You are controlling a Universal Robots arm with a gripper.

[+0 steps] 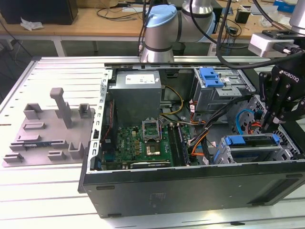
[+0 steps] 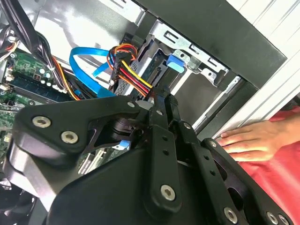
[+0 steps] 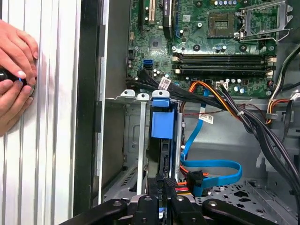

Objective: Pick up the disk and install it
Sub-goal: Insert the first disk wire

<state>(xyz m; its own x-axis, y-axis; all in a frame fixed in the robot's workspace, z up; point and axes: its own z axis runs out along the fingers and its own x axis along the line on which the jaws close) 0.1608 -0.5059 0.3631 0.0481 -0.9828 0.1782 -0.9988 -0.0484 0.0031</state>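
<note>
The disk, in its blue carrier, sits on edge in the lower drive cage at the exterior view's right end of the open computer case. In both wrist views its blue tab faces out of the cage. My gripper hangs just above the disk's cabled end. Its black fingers are nearly shut, most likely with something between them. Their tips are next to the red, yellow and black power plug. Whether they touch the disk I cannot tell.
A lone blue bracket lies on the upper drive cage. Blue data cables and wire bundles cross beside the cage. A person's hands rest on the table outside the case wall. A grey fixture stands on the table at the exterior view's left.
</note>
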